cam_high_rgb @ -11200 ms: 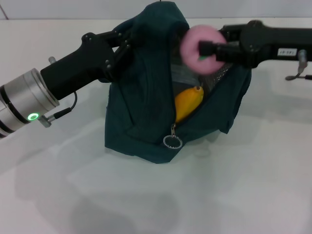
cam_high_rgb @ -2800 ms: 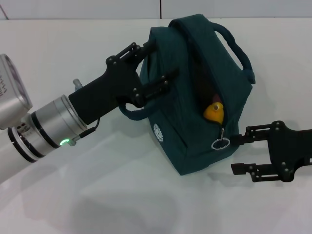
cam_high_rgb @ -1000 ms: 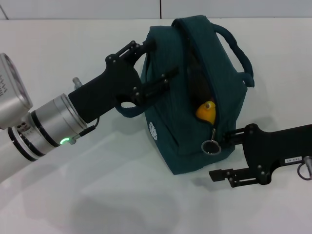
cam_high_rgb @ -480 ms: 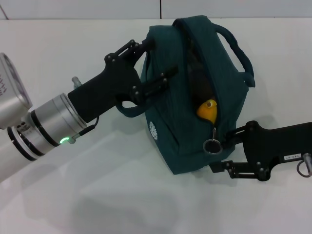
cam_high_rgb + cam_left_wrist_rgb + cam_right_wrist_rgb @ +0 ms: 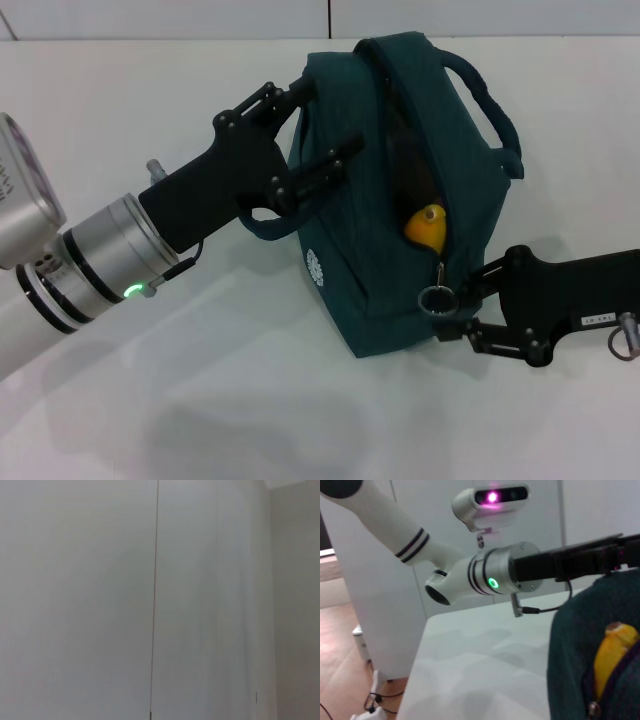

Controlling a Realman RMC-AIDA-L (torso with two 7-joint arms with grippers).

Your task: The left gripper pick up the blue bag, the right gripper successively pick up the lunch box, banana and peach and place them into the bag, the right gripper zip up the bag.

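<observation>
The blue bag (image 5: 400, 200) stands tilted on the white table, its zipper partly undone. My left gripper (image 5: 325, 120) is open at the bag's upper left side, and one handle (image 5: 268, 226) hangs under it. Only the banana's yellow tip (image 5: 425, 228) pokes from the opening; it also shows in the right wrist view as the banana (image 5: 612, 655). The lunch box and peach are hidden. At the bag's lower right corner, my right gripper (image 5: 452, 312) is open but narrow, just right of the silver ring pull (image 5: 437, 298). The left wrist view shows only a blank wall.
White table (image 5: 250, 400) spreads in front and to the left of the bag. The right wrist view shows my left arm's silver wrist (image 5: 505, 575), my left wrist camera (image 5: 492, 497) above it, and the table's edge dropping to the floor (image 5: 340, 670).
The peach went into the bag earlier. My right gripper then came low to the bag's corner, slid left to the ring pull, and its fingers have drawn closer together. The left gripper barely moved.
</observation>
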